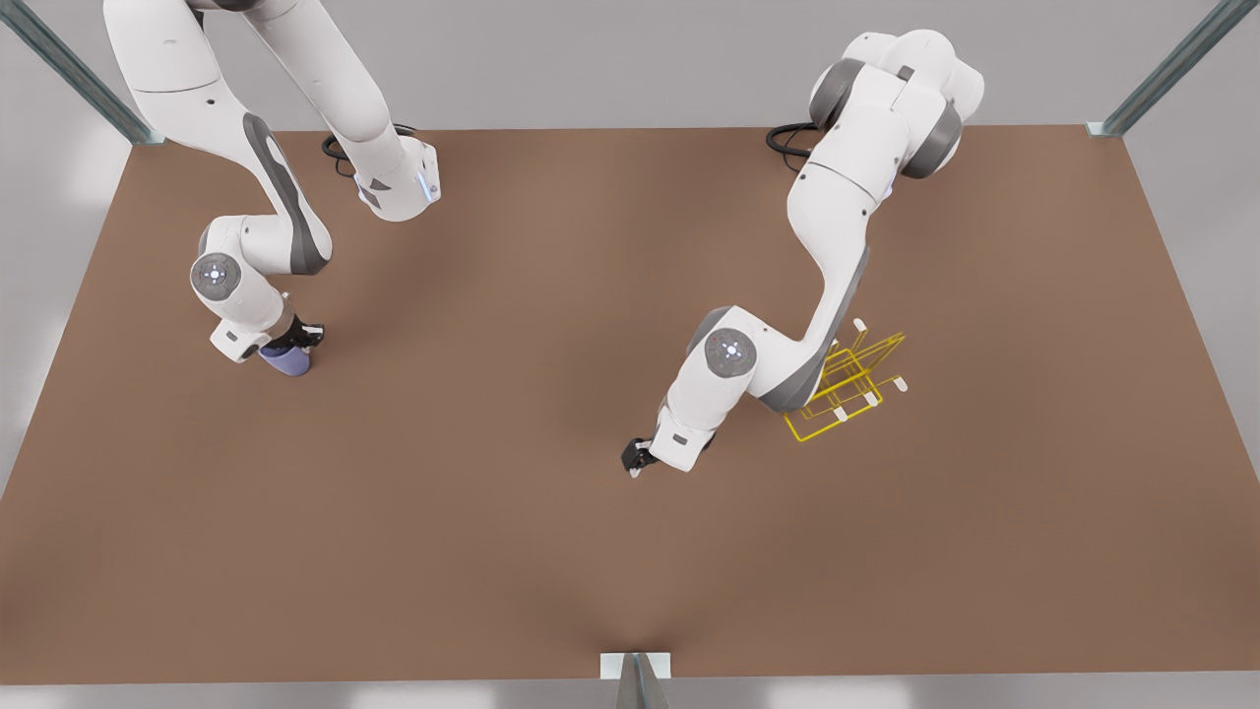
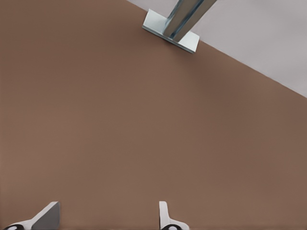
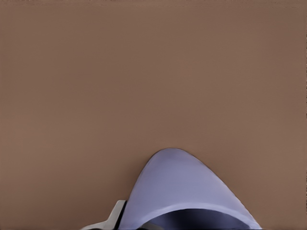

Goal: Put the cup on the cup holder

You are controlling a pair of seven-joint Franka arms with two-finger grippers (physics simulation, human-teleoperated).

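Observation:
The pale lavender-blue cup (image 1: 286, 360) is at the front view's left, low over the brown table. My right gripper (image 1: 292, 342) is shut on the cup from above. In the right wrist view the cup (image 3: 184, 191) sits close to the camera, with one finger (image 3: 115, 215) against its side. The yellow wire cup holder (image 1: 854, 386) stands at the front view's right, partly hidden behind the left arm's forearm. In front of the holder and to its left in the front view, my left gripper (image 1: 637, 461) waits open and empty well above the table, its fingertips (image 2: 48, 214) apart.
The brown table (image 1: 551, 295) spreads wide between the two arms. A metal post with a base plate (image 2: 171, 29) stands at the table's front edge (image 1: 636, 670), and more posts rise at the back corners (image 1: 1107, 126).

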